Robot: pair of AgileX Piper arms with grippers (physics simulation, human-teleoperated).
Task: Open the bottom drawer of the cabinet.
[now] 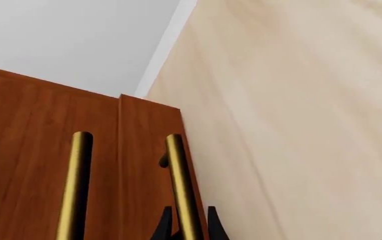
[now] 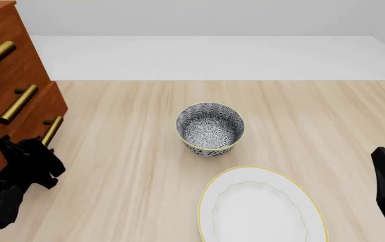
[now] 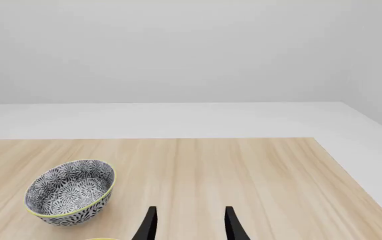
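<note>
One brass handle of bottom drawer, long axis receding tableward.

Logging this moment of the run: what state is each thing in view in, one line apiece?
Cabinet: upright at the table's left edge.
Bottom drawer: slightly open, front sticking out a little.
Bottom handle: between the left pincer's fingers.
Left pincer: fingers either side of the bar; grip not certain.
Right pincer: open, holding nothing.
Bowl: upright, empty.
Plate: flat on the table, empty.
</note>
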